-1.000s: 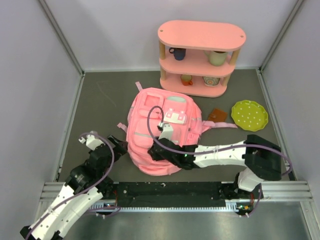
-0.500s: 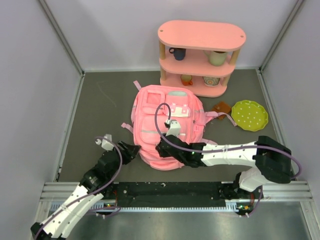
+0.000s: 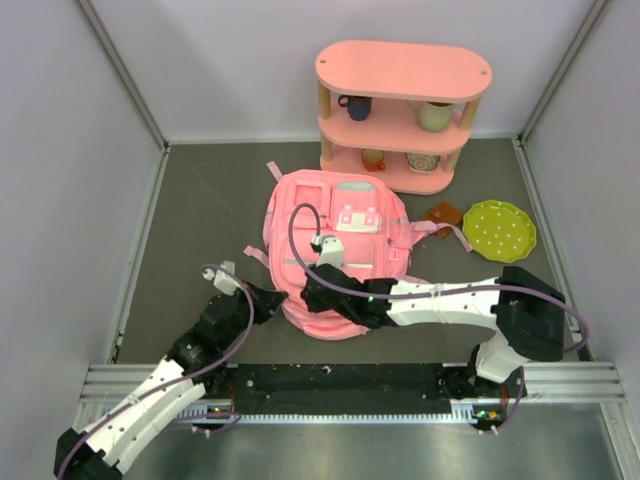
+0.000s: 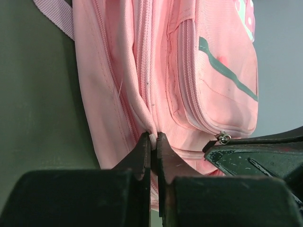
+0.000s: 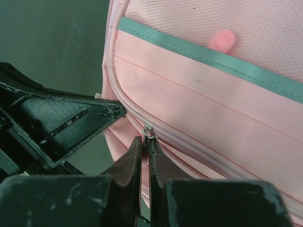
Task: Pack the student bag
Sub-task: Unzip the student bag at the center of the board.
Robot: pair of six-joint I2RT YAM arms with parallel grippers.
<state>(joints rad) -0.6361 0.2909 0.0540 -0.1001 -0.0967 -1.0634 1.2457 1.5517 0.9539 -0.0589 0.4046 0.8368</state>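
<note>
At the bottom of the top view, both arms reach to the lower edge of the student bag (image 3: 335, 235). It lies front-up on the table (image 3: 205, 205) at the centre of the frame. The left tool (image 4: 153, 141) is pressed together on a ridge of pink fabric beside a zipper track at the bag's lower-left corner. The right tool (image 5: 146, 142) comes in from the right of the frame and nips the small metal zipper pull (image 5: 148, 131) (its tips nearly meet, with only the tab and a sliver of fabric between). The two tools sit just beside each other.

The step in hand looks like unzipping the bag, though I cannot tell which compartment this zip serves. To do it well, I judge the left tool should be a fixed anchor that keeps the fabric taut. The right should draw the pull along the line of the teeth, following the track's curve rather than lifting away. An off-line tug would likely drag the soft bag or slip off the tab.

Farther up, a small brown item (image 3: 441, 213) and a green plate (image 3: 498, 230) lie to the right of the bag. A pink shelf (image 3: 403, 70) stands at the top.
</note>
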